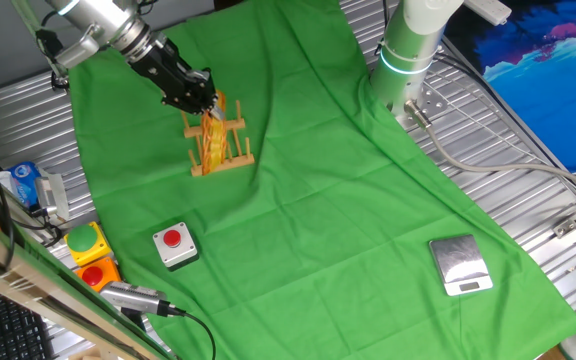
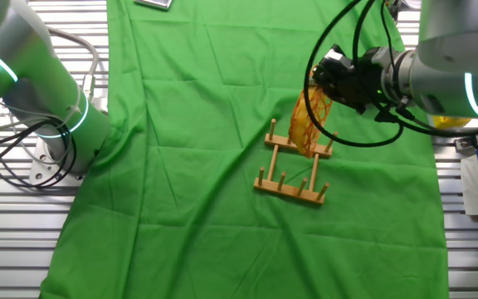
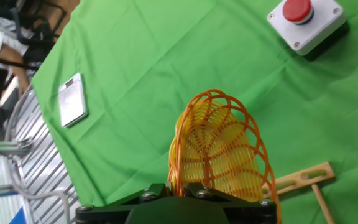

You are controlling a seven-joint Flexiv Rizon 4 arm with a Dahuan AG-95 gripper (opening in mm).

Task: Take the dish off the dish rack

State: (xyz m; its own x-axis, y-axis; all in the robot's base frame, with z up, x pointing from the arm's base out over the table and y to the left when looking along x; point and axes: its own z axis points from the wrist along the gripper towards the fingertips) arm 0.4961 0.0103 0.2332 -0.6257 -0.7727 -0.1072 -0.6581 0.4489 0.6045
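Note:
The dish point(image 3: 219, 149) is a yellow and orange woven oval standing on edge, seen from the hand view just ahead of the fingers. In one fixed view the dish point(image 1: 214, 132) stands upright among the pegs of the wooden dish rack point(image 1: 230, 152). The other fixed view shows the dish point(image 2: 308, 124) leaning in the dish rack point(image 2: 293, 170), its top rim at my gripper point(image 2: 322, 83). My gripper point(image 3: 178, 186) has its jaws closed on the dish's rim. My gripper point(image 1: 203, 103) comes in from the upper left over the rack.
A grey box with a red button point(image 1: 175, 245) sits on the green cloth point(image 1: 318, 190) near the front left. A small silver scale point(image 1: 460, 264) lies at the right. Yellow and orange button boxes point(image 1: 90, 252) and cables crowd the left edge. The arm's base point(image 1: 408, 50) stands behind.

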